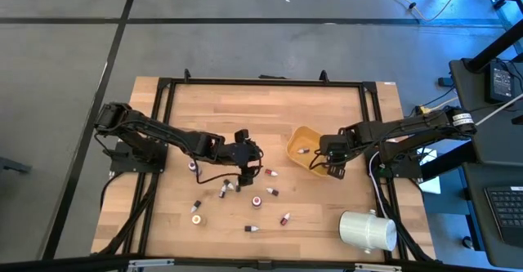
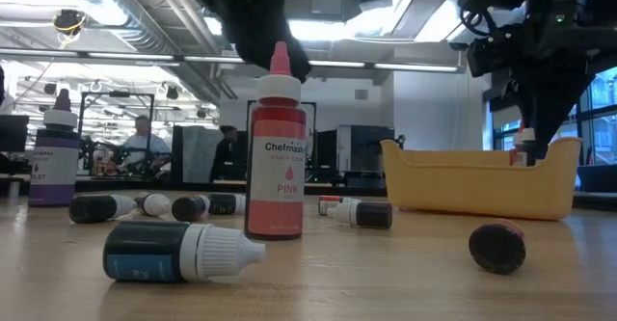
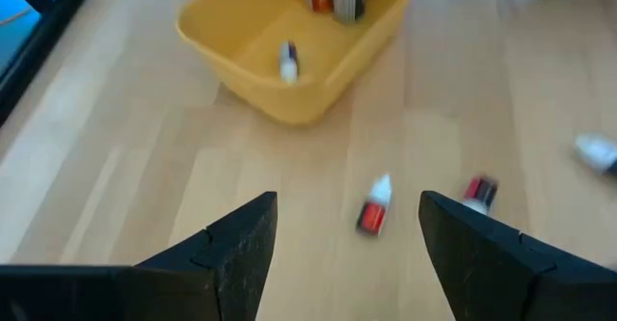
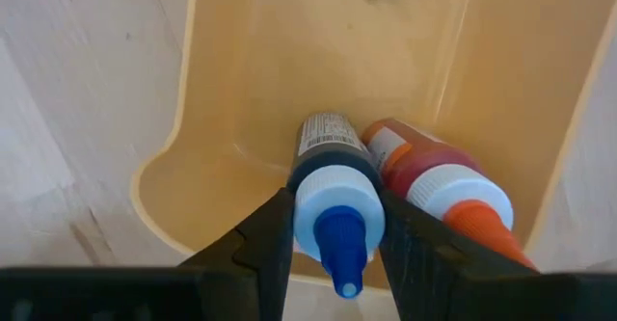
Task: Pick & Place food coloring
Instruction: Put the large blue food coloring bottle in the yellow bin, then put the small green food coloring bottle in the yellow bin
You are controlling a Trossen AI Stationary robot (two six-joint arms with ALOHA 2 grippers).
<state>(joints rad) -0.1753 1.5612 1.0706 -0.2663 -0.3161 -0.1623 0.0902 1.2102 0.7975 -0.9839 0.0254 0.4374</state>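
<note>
Right wrist view only: right hand (image 4: 333, 227) grips blue-capped bottle (image 4: 332, 188) in bowl (image 4: 241, 90)

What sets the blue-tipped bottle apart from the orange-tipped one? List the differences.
The blue-tipped bottle has a dark body; the orange-tipped bottle, a red one. The right gripper clamps the blue-tipped bottle; the orange-tipped bottle lies outside its fingers. Both are inside the yellow bowl, tips pointing the same way.

Bright, even light from ceiling lamps (image 2: 405, 67); soft shadows on the table (image 1: 319, 215). Left wrist view blurred; low view background out of focus.
</note>
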